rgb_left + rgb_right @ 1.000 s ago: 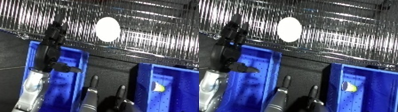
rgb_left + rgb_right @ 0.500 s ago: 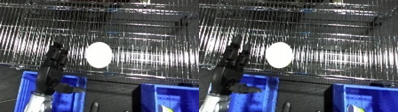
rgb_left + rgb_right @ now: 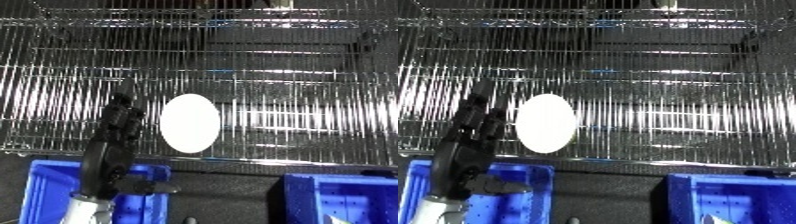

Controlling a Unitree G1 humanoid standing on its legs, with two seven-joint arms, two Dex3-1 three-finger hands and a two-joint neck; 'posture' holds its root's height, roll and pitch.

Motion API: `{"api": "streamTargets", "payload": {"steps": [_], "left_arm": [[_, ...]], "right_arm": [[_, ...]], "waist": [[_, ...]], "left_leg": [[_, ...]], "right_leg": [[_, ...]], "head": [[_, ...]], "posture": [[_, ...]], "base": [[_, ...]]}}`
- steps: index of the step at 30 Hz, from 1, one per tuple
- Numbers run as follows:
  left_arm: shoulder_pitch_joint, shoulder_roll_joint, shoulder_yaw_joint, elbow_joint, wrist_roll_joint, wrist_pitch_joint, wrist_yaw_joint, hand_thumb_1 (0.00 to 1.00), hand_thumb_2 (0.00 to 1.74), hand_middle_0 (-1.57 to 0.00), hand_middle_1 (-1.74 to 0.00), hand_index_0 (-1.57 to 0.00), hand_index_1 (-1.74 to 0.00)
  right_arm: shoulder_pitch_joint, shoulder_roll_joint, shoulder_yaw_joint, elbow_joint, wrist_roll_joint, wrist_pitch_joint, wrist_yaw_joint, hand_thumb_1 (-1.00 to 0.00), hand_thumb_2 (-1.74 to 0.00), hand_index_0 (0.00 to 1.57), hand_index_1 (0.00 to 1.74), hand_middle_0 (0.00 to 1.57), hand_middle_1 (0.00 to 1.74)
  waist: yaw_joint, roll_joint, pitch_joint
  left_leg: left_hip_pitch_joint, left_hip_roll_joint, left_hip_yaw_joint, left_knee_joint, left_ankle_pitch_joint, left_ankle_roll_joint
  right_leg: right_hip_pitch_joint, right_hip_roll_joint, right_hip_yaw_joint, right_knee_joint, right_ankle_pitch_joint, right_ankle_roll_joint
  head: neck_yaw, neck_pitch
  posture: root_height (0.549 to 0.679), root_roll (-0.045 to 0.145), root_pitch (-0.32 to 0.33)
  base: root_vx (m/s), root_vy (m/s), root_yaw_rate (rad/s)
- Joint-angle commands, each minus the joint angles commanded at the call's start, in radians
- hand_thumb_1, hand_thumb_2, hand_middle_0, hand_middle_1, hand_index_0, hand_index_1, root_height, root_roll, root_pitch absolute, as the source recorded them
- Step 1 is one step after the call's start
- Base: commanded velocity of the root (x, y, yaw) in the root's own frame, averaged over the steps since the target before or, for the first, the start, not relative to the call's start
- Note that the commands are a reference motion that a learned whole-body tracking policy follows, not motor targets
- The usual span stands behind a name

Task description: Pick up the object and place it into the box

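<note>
Reaching up from the lower edge, the left hand (image 3: pixel 111 150) stands just beside the white oval object (image 3: pixel 189 122) without touching it; whether its fingers are spread or curled, I cannot tell. Two blue bins (image 3: pixel 49 192) (image 3: pixel 342 200) wait below. Nothing seems grasped yet, so pickup and placing remain. Behind, a wire shelf (image 3: pixel 284 75) fills the scene.

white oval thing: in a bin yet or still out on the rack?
Out. The white oval object lies on the wire shelf, above both blue bins. The left hand reaches up beside it, not touching.
</note>
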Motion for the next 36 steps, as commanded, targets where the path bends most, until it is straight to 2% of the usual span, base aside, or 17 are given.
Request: {"api": "streamTargets", "payload": {"steps": [7,15,24,36], "left_arm": [[-0.041,-0.007,0.001,0.052,-0.01,-0.016,0.018,0.0,0.0,0.0,0.0,0.0,0.0],[-0.11,-0.01,0.005,0.13,-0.02,-0.028,0.037,0.0,0.0,0.0,0.0,0.0,0.0],[-0.217,0.001,-0.028,0.202,-0.03,0.012,0.044,0.0,0.0,0.0,0.0,0.0,0.0],[-0.255,-0.011,-0.074,0.255,-0.047,0.043,-0.009,0.6,1.04,-0.94,-1.04,-0.94,-1.04]], "right_arm": [[0.0,0.002,0.016,-0.03,0.017,-0.011,-0.001,0.0,0.0,0.0,0.0,0.0,0.0],[0.007,0.011,0.039,-0.072,0.03,-0.02,-0.015,0.0,0.0,0.0,0.0,0.0,0.0],[0.002,0.018,0.064,-0.092,0.044,-0.022,-0.025,0.0,0.0,0.0,0.0,0.0,0.0],[-0.013,0.023,0.078,-0.098,0.054,-0.029,-0.04,0.0,0.0,0.0,0.0,0.0,0.0]], "waist": [[-0.007,-0.015,0.0],[-0.022,-0.042,0.0],[-0.045,-0.062,0.0],[-0.057,-0.061,0.0]], "left_leg": [[-0.033,0.002,-0.003,0.021,-0.008,0.0023],[-0.058,0.012,-0.005,0.046,-0.018,0.0043],[-0.065,0.018,-0.002,0.052,-0.025,0.0071],[-0.065,0.017,0.004,0.052,-0.031,0.0093]], "right_leg": [[-0.031,0.0027,-0.007,0.018,-0.002,-0.0004],[-0.051,0.0089,-0.014,0.033,0.0,0.0014],[-0.057,0.0163,-0.013,0.027,0.007,0.0065],[-0.062,0.0192,-0.008,0.023,0.008,0.0079]], "head": [[-0.006,0.014],[-0.023,0.034],[-0.059,0.035],[-0.081,0.048]], "posture": [[0.612,-0.025,0.128],[0.609,-0.032,0.135],[0.609,-0.037,0.14],[0.609,-0.037,0.147]], "base": [[-0.021,-0.003,0.008],[-0.012,-0.007,-0.023],[-0.002,-0.005,-0.04],[0.001,0.002,-0.015]]}}
